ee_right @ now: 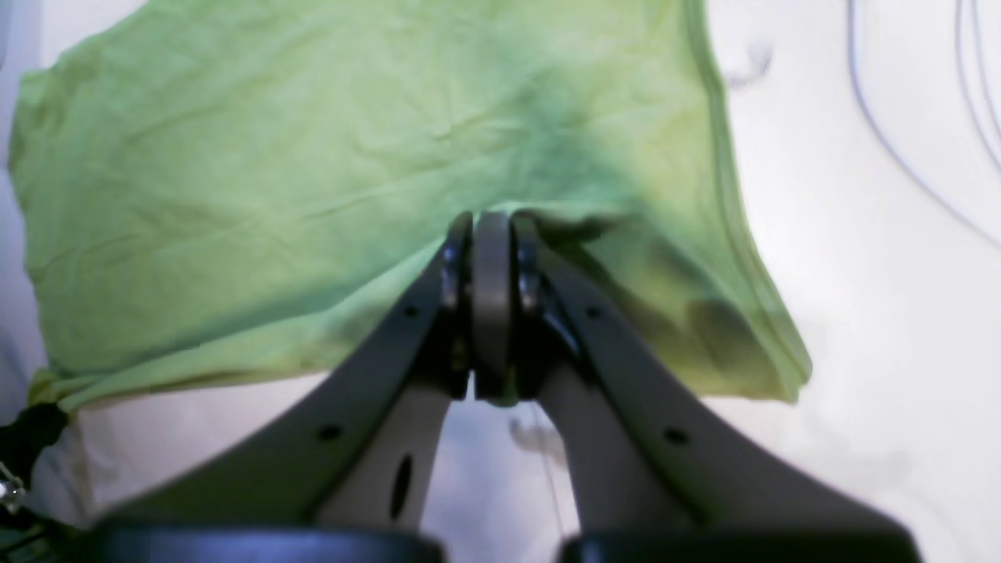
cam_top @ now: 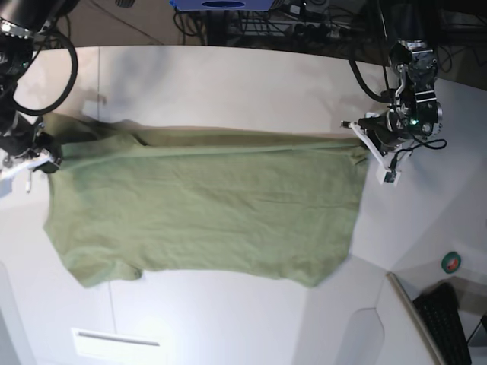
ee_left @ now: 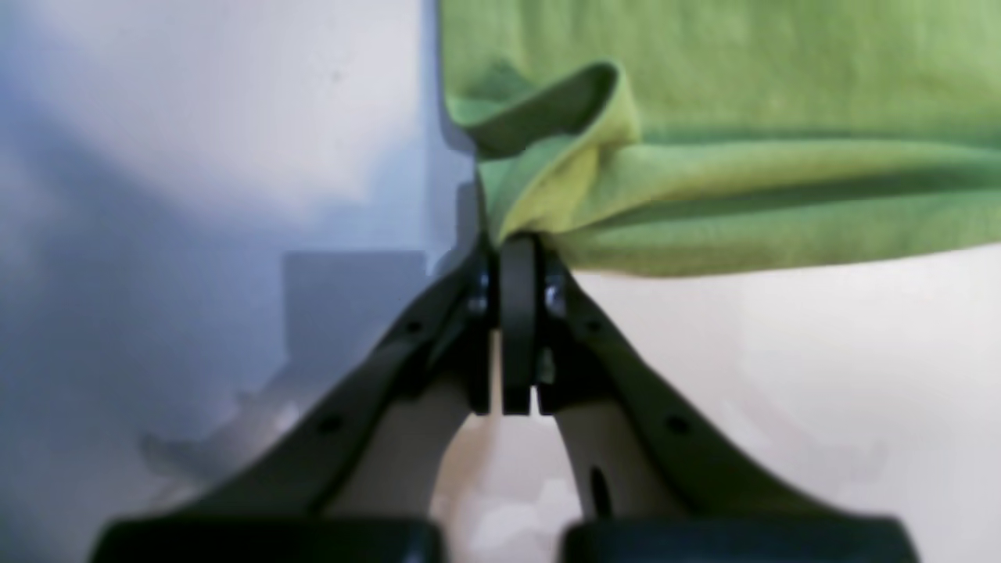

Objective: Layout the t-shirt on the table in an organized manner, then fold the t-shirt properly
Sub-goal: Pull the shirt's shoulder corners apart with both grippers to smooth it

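Beside table [cam_top: 228, 84], keyboard [cam_top: 445, 323], tape roll [cam_top: 452, 263]

olive-green cotton t-shirt [cam_top: 205, 205]: soft matt cloth, lightly creased
large white desk [cam_top: 228, 84]: smooth, faint sheen
left black end effector [ee_left: 518, 258]: matt plastic, small shiny metal screws

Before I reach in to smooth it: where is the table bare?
Bare table lies beyond the t-shirt, and a strip runs along its near hem. Crowded at both ends, where the left gripper and right gripper pinch cloth.
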